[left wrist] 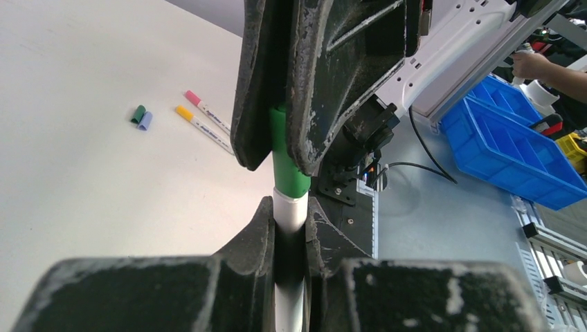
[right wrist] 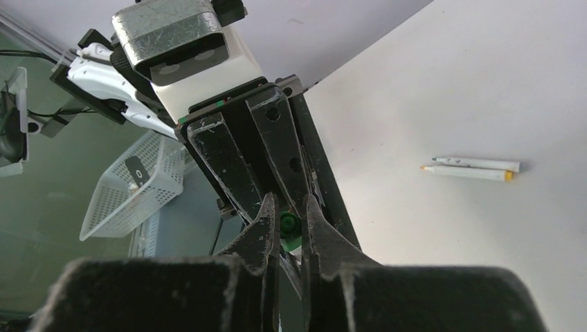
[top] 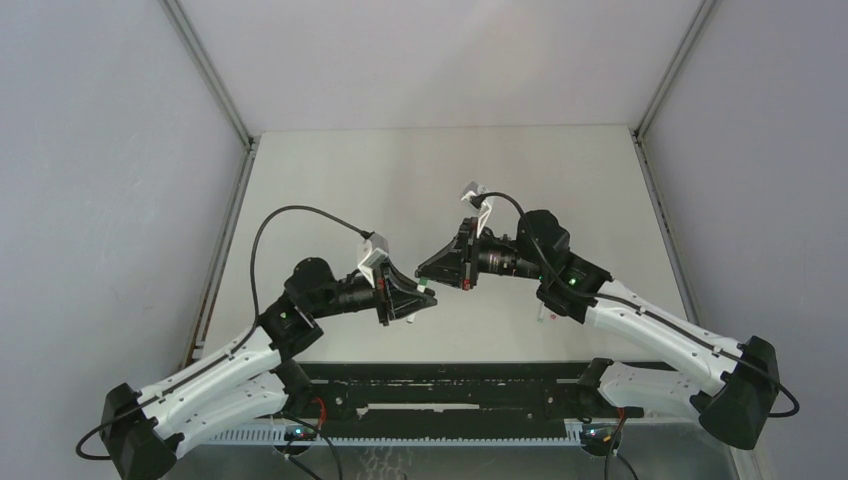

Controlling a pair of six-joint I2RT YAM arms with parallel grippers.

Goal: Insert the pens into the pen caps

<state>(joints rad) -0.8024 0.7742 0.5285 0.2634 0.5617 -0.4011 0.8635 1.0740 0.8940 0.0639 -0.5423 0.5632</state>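
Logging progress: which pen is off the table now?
The pen in the left gripper, its white barrel meeting the green cap held by the right gripper; the pink-tipped pen and yellow-tipped pen lie on the table.

My left gripper [top: 427, 299] and right gripper [top: 424, 271] meet tip to tip above mid-table, closing that gap. Two pens [left wrist: 203, 129] and two caps [left wrist: 142, 117] litter the table [top: 400, 170] nearby; its far half lies open.

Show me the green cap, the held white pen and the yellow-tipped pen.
green cap [left wrist: 286, 155], left wrist view, mid-body
held white pen [left wrist: 291, 216], left wrist view, barrel end
yellow-tipped pen [left wrist: 203, 129], left wrist view, mid-barrel
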